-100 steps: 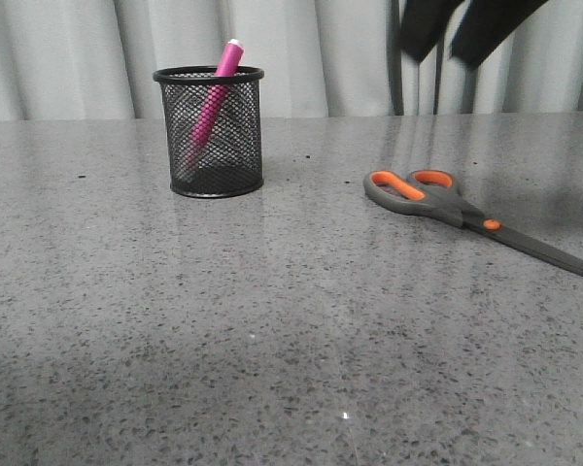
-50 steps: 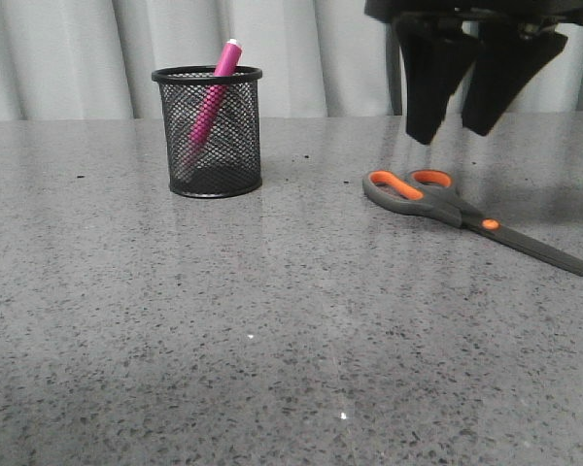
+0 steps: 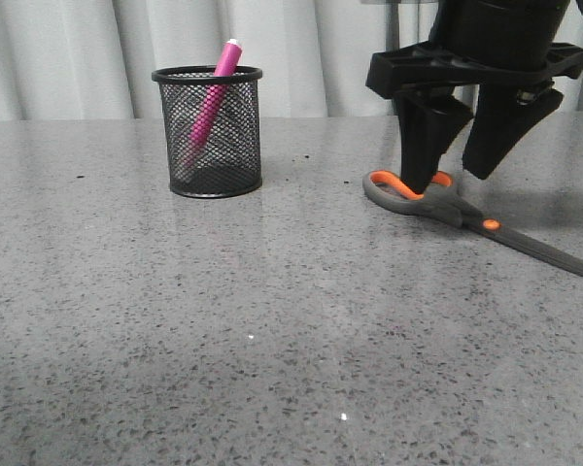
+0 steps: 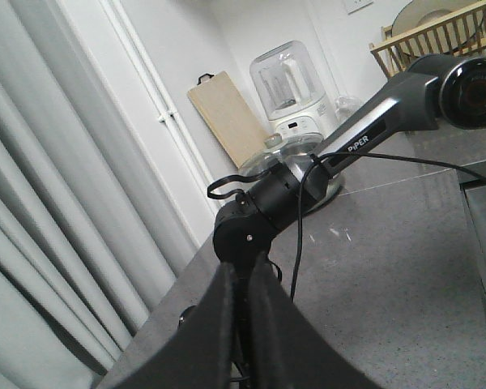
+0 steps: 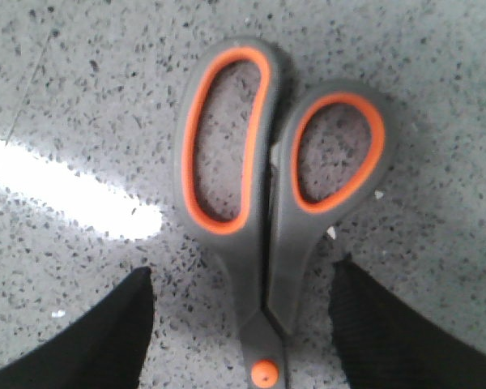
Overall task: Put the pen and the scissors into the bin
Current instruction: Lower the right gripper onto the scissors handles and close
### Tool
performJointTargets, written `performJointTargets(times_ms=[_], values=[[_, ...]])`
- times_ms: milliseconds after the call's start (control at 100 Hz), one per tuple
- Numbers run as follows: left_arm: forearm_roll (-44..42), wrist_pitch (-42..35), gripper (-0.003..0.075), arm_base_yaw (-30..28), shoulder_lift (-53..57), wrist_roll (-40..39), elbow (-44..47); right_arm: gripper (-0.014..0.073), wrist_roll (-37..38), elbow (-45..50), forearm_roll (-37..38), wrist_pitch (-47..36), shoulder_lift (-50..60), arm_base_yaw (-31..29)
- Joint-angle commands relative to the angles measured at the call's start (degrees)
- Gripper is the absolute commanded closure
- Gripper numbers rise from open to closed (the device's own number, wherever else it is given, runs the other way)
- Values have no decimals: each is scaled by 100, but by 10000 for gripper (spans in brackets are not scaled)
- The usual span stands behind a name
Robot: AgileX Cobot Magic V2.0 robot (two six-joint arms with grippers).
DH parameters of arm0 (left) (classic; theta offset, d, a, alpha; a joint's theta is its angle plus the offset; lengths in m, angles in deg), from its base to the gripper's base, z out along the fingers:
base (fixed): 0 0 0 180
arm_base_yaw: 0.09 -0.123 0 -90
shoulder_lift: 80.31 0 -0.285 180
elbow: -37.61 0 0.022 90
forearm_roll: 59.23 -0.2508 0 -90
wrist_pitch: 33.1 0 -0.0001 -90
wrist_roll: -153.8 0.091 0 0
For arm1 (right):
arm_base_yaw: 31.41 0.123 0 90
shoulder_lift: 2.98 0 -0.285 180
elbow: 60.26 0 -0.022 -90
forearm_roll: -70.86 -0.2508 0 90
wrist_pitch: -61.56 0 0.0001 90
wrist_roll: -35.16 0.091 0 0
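Now the right hand [image 3: 459, 180] is hanging over the scissors [image 3: 447, 202], fingers spread wide, one on each side of the handle loops, not gripping. Scissors are lying flat on the grey table [image 3: 272, 320], loops pointing toward the bin [image 3: 209, 131], blades running off to the right. Pen [image 3: 212, 102] is standing tilted inside the bin, tip poking above the rim. Bin is sitting well apart from the scissors, far left. Left hand [image 4: 243, 324] is raised off the table, fingers pressed together, holding nothing.
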Motion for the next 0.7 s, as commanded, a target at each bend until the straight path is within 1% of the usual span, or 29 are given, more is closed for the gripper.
performJointTargets(times_ms=[0,380,450,520,690], values=[[374,-229,720,57,-32,-74,-60,159,-28,-124,72,-174,105,-4],[381,-208,720,57,-32,-74,-51,162,-28,-124,93,29,-305,-4],[381,-208,720,57,-32,-74,-51,180,-28,-124,93,53,-387,-4],[381,-194,719,57,-32,-74,-51,248,-28,-124,93,77,-413,-4],[381,-194,720,57,-32,-74,-51,503,-28,-124,93,91,-447,-4]])
